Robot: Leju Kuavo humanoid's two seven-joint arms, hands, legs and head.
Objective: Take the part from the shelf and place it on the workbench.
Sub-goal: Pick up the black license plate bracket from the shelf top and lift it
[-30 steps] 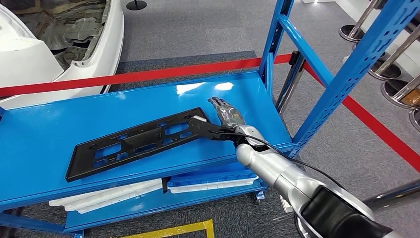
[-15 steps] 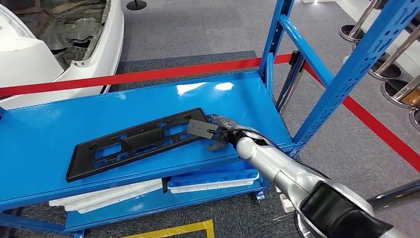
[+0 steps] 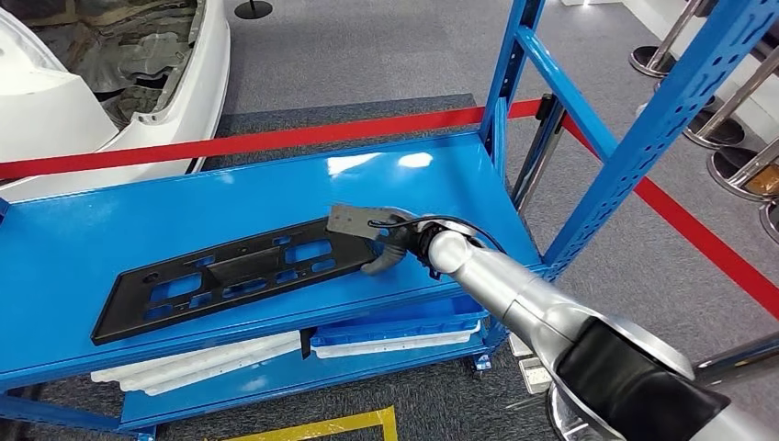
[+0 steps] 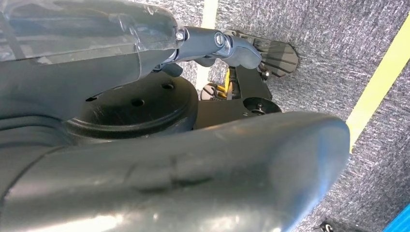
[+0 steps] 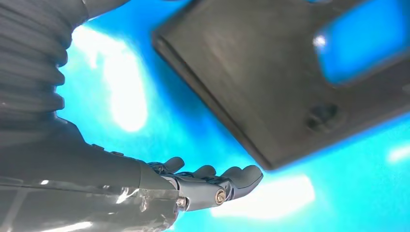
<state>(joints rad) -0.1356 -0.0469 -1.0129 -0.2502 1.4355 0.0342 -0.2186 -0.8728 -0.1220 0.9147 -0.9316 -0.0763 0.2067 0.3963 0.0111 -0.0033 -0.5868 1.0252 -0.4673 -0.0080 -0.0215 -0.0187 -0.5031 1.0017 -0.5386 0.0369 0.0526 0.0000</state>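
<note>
One long flat black plastic plate with cut-outs (image 3: 225,273) on blue metal shelf (image 3: 83,230) | looks light, stiff, slick | right hand (image 3: 390,246) open, fingers extended beside its near end, grasp unclear | grip edge firmly

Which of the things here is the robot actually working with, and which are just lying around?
Part of the job:
- black plastic part, lying flat
- blue shelf it lies on
- right hand, at the part's near end

Just there:
- white trays on the lower shelf
- red barrier tape
- white car body
- yellow floor line
</note>
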